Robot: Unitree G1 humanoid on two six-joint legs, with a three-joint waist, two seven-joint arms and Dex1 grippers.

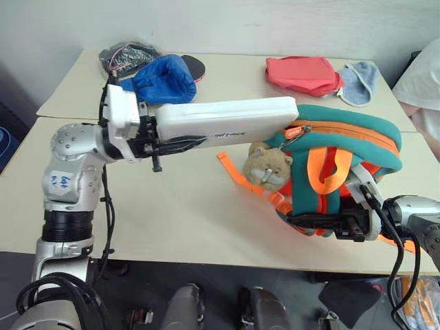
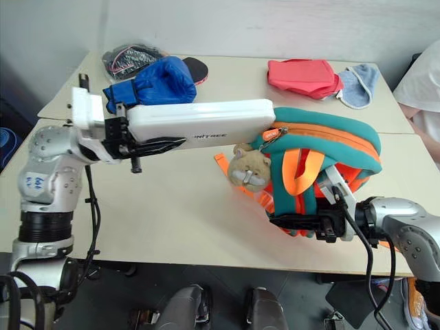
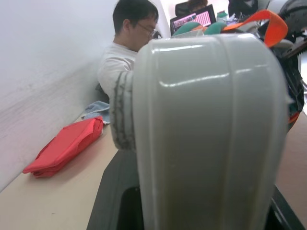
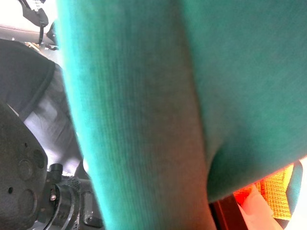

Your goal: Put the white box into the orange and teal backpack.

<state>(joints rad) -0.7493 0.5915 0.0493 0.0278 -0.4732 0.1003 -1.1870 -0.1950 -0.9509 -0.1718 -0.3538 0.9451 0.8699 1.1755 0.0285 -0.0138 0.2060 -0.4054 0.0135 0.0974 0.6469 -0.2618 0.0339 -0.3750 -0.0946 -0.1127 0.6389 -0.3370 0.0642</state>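
Note:
My left gripper [image 1: 177, 142] is shut on the left end of the white box [image 1: 227, 119] and holds it level above the table. The box's far end reaches the zipper at the top of the orange and teal backpack [image 1: 357, 148]. The box also looms close in the left wrist view [image 3: 206, 134]. The backpack stands tilted at the table's right front, and a tan plush toy [image 1: 267, 167] hangs on its side. My right gripper [image 1: 304, 223] is shut on the backpack's lower edge. Teal fabric of the backpack [image 4: 192, 96] lies right against the right wrist camera.
At the back of the table [image 1: 172, 220] lie a blue boxing glove, a black item with cords [image 1: 127, 55], a folded red-pink cloth [image 1: 302, 74] and a light blue cloth [image 1: 359, 82]. A person [image 1: 423, 82] sits beyond the right edge.

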